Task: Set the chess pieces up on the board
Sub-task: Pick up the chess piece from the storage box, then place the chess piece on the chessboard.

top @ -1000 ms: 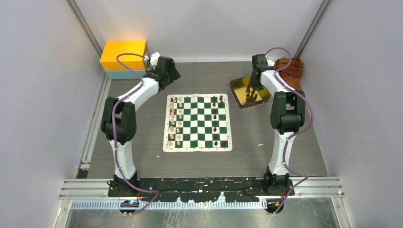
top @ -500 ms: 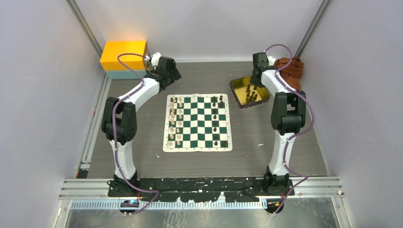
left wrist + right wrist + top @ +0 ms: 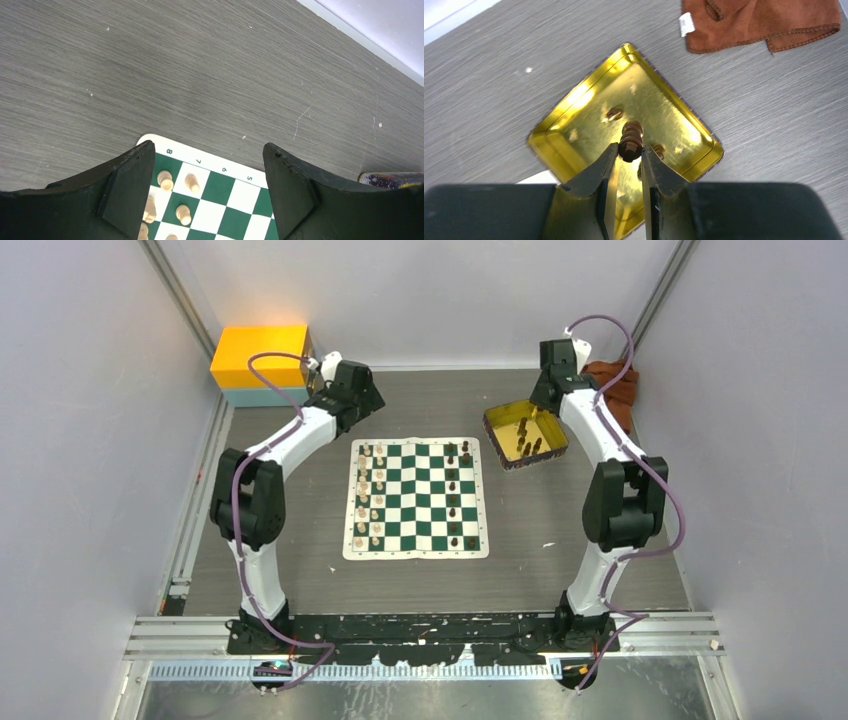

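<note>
Right tool [image 3: 629, 151] pinches dark piece [image 3: 631, 136] mid-frame over gold tray [image 3: 589, 110], prob. bound for board [image 3: 420, 502]; left tool [image 3: 207, 145] spread.

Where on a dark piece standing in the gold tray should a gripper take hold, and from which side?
Pinch its upper stem, just below the head, coming straight down from above: the dark piece stands upright and slim, and the raised rim of the gold tray may block a sideways approach.

The board [image 3: 416, 498] lies flat, cream pieces [image 3: 368, 502] upright along its left, dark pieces [image 3: 456, 490] along its right, one dark piece [image 3: 631, 137] pinched in my right pincer [image 3: 630, 150].
</note>
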You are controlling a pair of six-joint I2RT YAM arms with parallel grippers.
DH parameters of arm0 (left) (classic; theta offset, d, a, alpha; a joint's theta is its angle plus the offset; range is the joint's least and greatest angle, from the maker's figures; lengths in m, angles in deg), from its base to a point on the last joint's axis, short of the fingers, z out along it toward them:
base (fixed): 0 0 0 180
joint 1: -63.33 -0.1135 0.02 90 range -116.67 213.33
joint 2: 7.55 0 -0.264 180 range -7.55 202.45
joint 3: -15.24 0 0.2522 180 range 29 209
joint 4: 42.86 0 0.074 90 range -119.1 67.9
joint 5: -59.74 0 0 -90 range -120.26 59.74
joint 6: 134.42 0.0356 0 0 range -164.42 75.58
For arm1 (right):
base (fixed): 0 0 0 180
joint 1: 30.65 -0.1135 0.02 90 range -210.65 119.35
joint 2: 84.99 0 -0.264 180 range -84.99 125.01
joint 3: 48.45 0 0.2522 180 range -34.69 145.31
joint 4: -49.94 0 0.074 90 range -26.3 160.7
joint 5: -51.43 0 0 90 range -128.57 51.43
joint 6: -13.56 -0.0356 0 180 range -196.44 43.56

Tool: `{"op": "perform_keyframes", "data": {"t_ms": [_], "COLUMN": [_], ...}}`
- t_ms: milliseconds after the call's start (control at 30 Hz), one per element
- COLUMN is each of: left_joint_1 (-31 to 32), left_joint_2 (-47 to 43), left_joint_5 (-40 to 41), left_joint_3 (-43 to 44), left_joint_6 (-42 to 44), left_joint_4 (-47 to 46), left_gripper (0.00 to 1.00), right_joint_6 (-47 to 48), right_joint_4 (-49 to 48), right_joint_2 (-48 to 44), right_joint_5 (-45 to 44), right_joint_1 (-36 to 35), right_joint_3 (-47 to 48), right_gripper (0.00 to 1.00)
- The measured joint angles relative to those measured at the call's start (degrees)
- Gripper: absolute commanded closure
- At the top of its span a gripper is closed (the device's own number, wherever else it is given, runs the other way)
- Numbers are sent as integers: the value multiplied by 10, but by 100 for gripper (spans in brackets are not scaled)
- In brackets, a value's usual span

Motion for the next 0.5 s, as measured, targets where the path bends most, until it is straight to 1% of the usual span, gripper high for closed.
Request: {"op": "perform_keyframes", "data": {"t_ms": [100, 367, 500], "left_joint_1": [3, 5, 5], "left_joint_2": [-17, -67, -85], "left_joint_5": [0, 0, 0], "left_joint_3": [-17, -80, -97], "left_joint_6": [0, -2, -2], "left_joint_4": [-2, -5, -6], "left_gripper": [21, 21, 21], "right_joint_6": [2, 17, 17], "right_joint_4": [4, 37, 60], "right_joint_2": [-40, -116, -144], "right_joint_5": [-5, -23, -25], "right_joint_1": [-26, -161, -203], "right_joint_3": [-14, -44, -68], "right_gripper": [99, 99, 99]}}
